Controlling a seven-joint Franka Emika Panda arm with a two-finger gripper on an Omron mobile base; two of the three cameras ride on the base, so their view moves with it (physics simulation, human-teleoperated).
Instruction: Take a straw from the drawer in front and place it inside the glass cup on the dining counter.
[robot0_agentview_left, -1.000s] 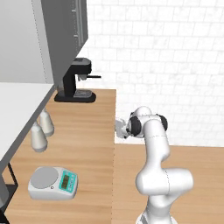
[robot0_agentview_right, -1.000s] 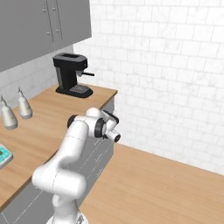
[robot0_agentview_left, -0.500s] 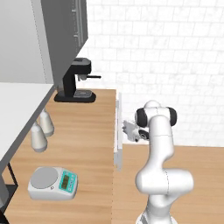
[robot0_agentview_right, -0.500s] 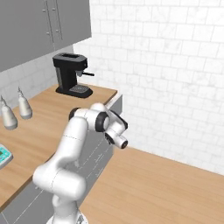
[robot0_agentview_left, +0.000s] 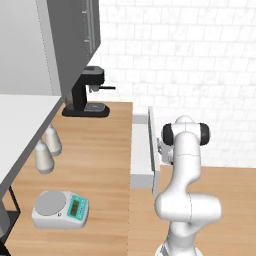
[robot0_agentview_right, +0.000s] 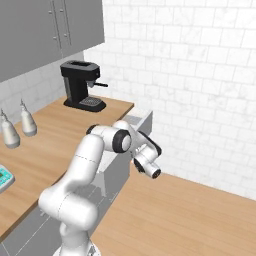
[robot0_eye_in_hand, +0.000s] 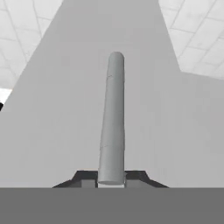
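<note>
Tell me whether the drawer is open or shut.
Open: the drawer juts out past the counter edge, with the hand shut on its handle.

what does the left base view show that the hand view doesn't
Left base view: a black coffee machine, a kitchen scale and two pale bottles on the wood counter, plus the drawer standing partly open. Hand view: a grey handle bar close up, the end effector shut on it. Both: the drawer, seen from the hand as a flat grey front behind the bar.
</note>
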